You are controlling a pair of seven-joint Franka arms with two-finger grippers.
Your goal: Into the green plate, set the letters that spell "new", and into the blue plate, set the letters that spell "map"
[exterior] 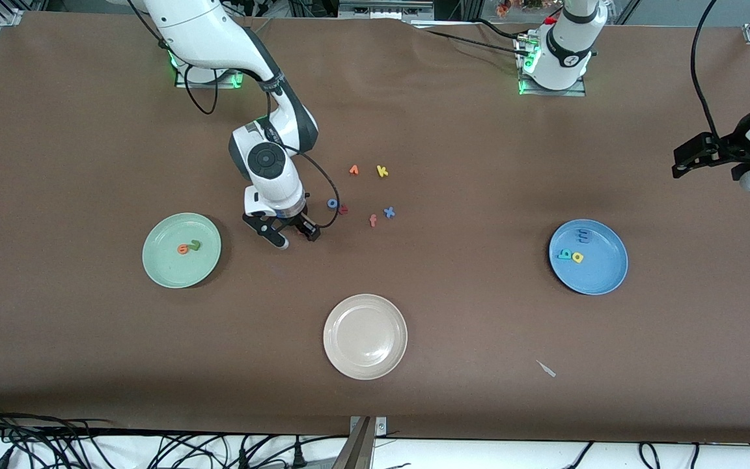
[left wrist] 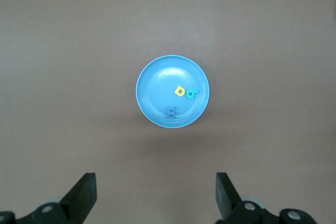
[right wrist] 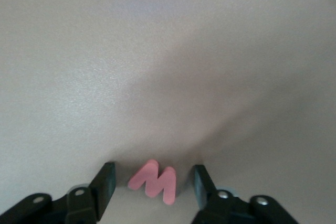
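My right gripper (exterior: pixel 293 236) (right wrist: pixel 153 170) is down at the table between the green plate (exterior: pixel 166 267) and the loose letters. It is open around the pink w (right wrist: pixel 157 183), which lies flat with a small gap to each finger; in the front view the gripper hides the w. In the green plate lie the orange e (exterior: pixel 183 248) and green n (exterior: pixel 195 245). The blue plate (exterior: pixel 603 273) (left wrist: pixel 157 85) holds the blue m (exterior: pixel 583 232) (left wrist: pixel 170 112), yellow a (exterior: pixel 577 257) (left wrist: pixel 180 91) and teal p (exterior: pixel 565 255) (left wrist: pixel 192 94). My left gripper (exterior: pixel 680 164) (left wrist: pixel 156 192) waits open and empty, high over the left arm's end of the table.
A beige plate (exterior: pixel 349 352) sits nearest the front camera, mid-table. Loose letters lie beside my right gripper: blue o (exterior: pixel 333 203), dark red letter (exterior: pixel 343 209), salmon f (exterior: pixel 373 221), blue x (exterior: pixel 388 212), yellow k (exterior: pixel 382 170), an orange letter (exterior: pixel 353 170). A white scrap (exterior: pixel 546 369) lies near the front edge.
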